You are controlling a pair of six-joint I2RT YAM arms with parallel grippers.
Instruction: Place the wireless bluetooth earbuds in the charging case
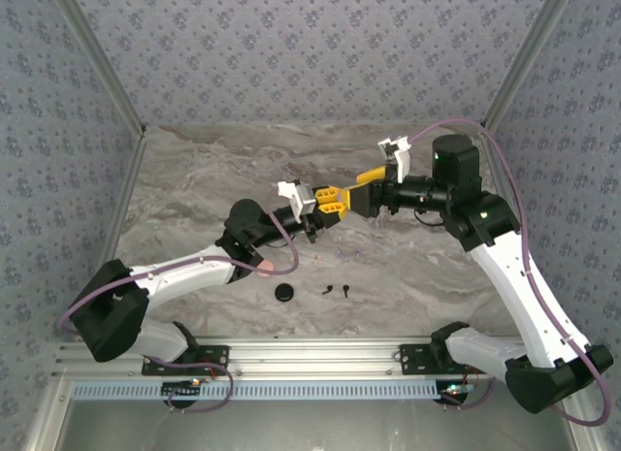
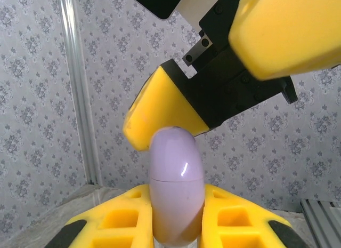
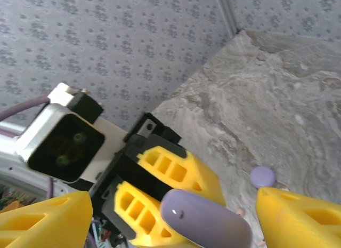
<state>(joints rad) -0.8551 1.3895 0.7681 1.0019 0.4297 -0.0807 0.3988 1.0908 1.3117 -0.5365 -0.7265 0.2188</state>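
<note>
- Nearest the arm bases, two tiny black stemmed earbuds lie on the grey marbled table, close together, with a flat black round disc just to their left.
- A pale pink round case sits partly under the left arm; a pale pink speck lies near it, too small to identify.
- A little farther out, tiny lilac stemmed earbuds lie loose on the table, below the two grippers and outside any case.
- Left gripper is raised off the table and clamped on the glossy lilac oval charging case.
- The case stands upright between the yellow pads, and a thin seam rings its middle. The lid looks closed; a small highlight shows on the shell.
- Right gripper faces it head-on with jaws wide apart, one yellow finger on each side of the case, with a gap visible on both sides.
- In the left wrist view one right-gripper finger sits right at the top of the case; cannot tell if it touches.
- From above, the two grippers meet mid-table, left and right.
- A small lilac round object lies on the table beyond the case.
- Patterned grey walls stand behind.
</note>
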